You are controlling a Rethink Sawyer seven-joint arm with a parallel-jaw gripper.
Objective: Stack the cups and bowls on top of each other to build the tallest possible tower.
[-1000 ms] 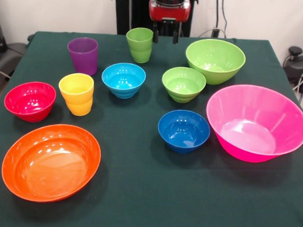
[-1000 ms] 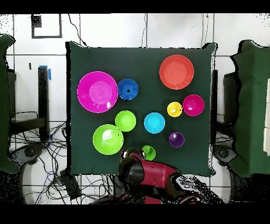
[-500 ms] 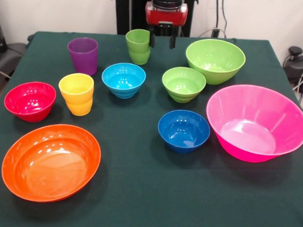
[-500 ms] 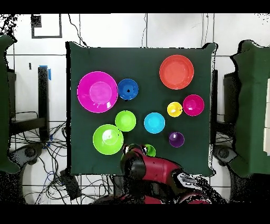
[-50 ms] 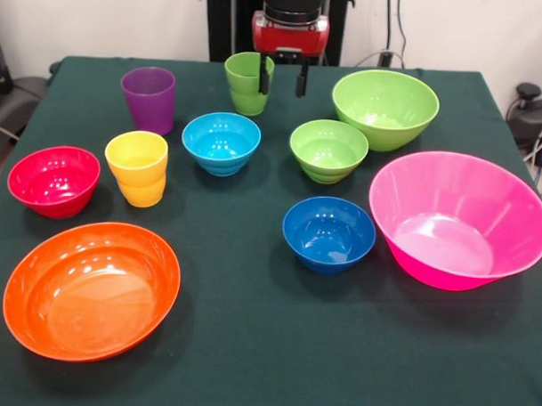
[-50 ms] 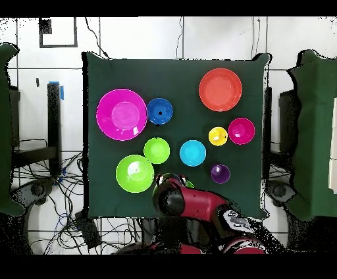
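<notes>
My gripper (image 5: 282, 77) hangs open at the table's far side. Its left finger (image 5: 264, 76) crosses the right side of the lime green cup (image 5: 242, 83); I cannot tell whether they touch. The purple cup (image 5: 148, 101) and yellow cup (image 5: 137, 170) stand to the left. All the bowls sit separately and upright: light blue (image 5: 221, 153), small green (image 5: 327, 166), medium green (image 5: 384, 127), dark blue (image 5: 328, 255), pink (image 5: 447, 263), red (image 5: 53, 199) and orange (image 5: 35, 328). In the overhead view the arm (image 6: 191, 205) covers the green cup.
Dark green cloth covers the table (image 5: 248, 345). Cables and dark equipment lie beyond its side edges. In the overhead view, black equipment stands on both sides of the table (image 6: 184, 79).
The gripper has come down and shifted left in the front view, from beside the green cup to overlapping its right side. No cup or bowl has moved.
</notes>
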